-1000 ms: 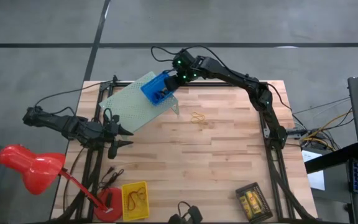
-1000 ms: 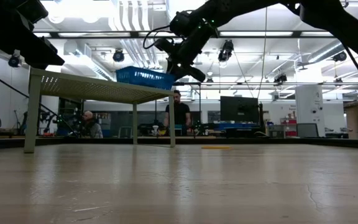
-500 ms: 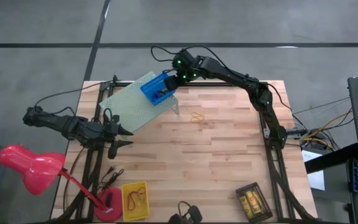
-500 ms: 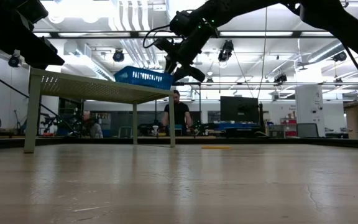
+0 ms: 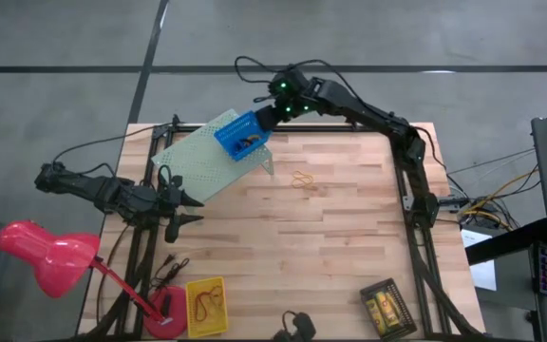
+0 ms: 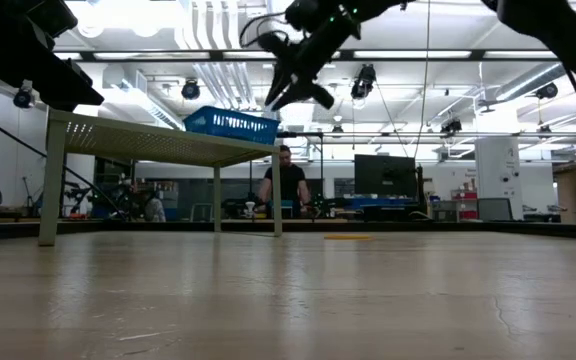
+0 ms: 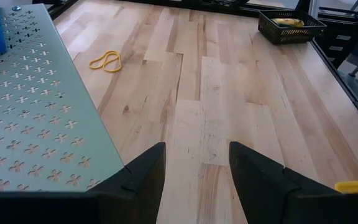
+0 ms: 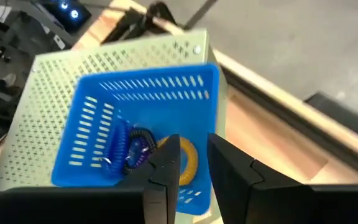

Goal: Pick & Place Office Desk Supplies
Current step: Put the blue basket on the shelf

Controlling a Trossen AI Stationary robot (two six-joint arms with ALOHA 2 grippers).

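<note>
The right hand (image 5: pixel 266 114) hovered above the blue bin (image 5: pixel 241 137) on the pale green riser (image 5: pixel 198 161), at about 12 o'clock on the desk (image 5: pixel 330 247), its fingers (image 8: pixel 232 171) slightly parted and holding nothing. Inside the bin lay an orange ring (image 8: pixel 185 157) and a purple-blue coil (image 8: pixel 126 149). Rubber bands (image 5: pixel 302 180) lay on the bare wood near the middle. The left hand (image 5: pixel 190 209) waited at 9 o'clock, fingers spread. Yellow pieces (image 5: pixel 385 309) sat in the black bin (image 5: pixel 387 306) at 5 o'clock
</note>
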